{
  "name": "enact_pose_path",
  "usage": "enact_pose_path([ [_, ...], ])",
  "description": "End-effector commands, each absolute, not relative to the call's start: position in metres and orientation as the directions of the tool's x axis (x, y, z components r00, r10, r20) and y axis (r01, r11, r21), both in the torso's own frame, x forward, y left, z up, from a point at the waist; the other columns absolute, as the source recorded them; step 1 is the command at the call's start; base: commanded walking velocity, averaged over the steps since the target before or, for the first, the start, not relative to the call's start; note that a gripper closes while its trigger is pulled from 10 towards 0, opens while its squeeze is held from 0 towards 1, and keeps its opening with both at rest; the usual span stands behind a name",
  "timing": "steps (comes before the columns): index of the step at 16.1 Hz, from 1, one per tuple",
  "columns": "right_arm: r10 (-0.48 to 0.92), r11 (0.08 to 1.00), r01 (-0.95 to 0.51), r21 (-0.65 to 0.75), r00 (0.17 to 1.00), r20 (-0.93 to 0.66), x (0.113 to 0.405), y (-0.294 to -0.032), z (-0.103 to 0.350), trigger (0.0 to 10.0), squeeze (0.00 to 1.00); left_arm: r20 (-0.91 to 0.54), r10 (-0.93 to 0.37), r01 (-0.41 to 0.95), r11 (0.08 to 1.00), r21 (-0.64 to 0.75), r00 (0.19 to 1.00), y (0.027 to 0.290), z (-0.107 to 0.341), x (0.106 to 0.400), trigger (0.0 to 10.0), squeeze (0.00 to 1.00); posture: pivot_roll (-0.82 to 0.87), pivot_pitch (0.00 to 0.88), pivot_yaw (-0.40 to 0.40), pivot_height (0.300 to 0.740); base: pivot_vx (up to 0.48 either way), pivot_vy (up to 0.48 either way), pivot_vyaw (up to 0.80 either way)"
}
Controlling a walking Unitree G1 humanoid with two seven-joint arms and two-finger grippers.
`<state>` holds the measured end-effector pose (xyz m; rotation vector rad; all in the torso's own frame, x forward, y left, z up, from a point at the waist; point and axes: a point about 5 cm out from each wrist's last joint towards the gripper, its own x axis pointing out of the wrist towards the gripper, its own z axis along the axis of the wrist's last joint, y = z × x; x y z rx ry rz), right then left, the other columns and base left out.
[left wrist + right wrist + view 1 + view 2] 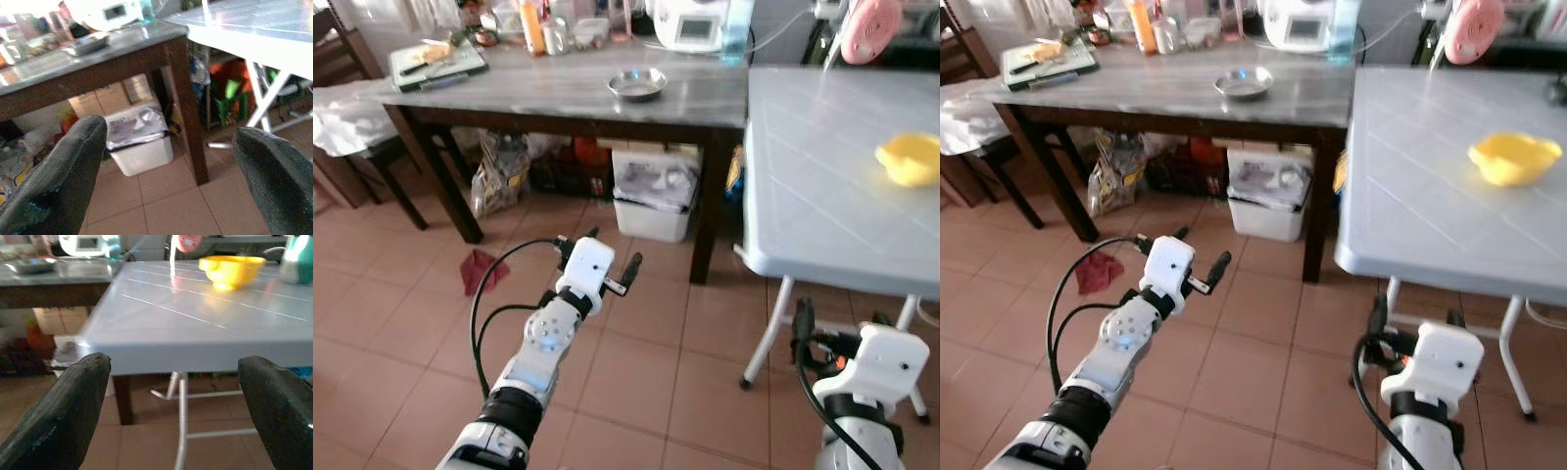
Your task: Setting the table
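The yellow bowl (911,159) sits on the white counter (822,186), well ahead of the right claw (178,396), whose fingers stand apart short of its edge. The left claw (612,262), fingers apart, hovers over the floor.

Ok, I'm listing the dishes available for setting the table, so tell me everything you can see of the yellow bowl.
The yellow bowl looks like glossy plastic, shallow and wide, with a wavy, uneven rim. It sits upright, apparently empty, on the pale grey-blue table, toward its far right part, and its colour reflects faintly on the tabletop. Nothing else touches it. In the right wrist view it stands beyond the table's near edge, a teal object off to one side. Both end effectors are at about table height, over the floor, well short of it.
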<state>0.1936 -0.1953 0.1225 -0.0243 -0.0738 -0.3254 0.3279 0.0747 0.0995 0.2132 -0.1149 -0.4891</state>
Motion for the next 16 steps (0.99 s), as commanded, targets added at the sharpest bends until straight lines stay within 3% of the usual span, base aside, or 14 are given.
enact_pose_path([
  [1, -0.333, 0.942, 0.335, -0.017, 0.94, 0.078, 0.1925, -0.1978, 0.1232, 10.0, 0.0, 0.062, -0.498, 0.471, 0.848, 0.244, 0.865, 0.0688, 0.1014, 0.3279, 10.0, 0.0, -0.12, 0.088, 0.066, 0.714, 0.0, -0.27, 0.0],
  [16, -0.345, 0.938, 0.347, -0.015, 0.935, 0.079, 0.193, -0.1984, 0.1246, 10.0, 0.0, 0.063, -0.51, 0.483, 0.843, 0.237, 0.858, 0.0619, 0.1012, 0.327, 10.0, 0.0, -0.14, 0.09, 0.06, 0.714, 0.0, -0.289, 0.0],
])
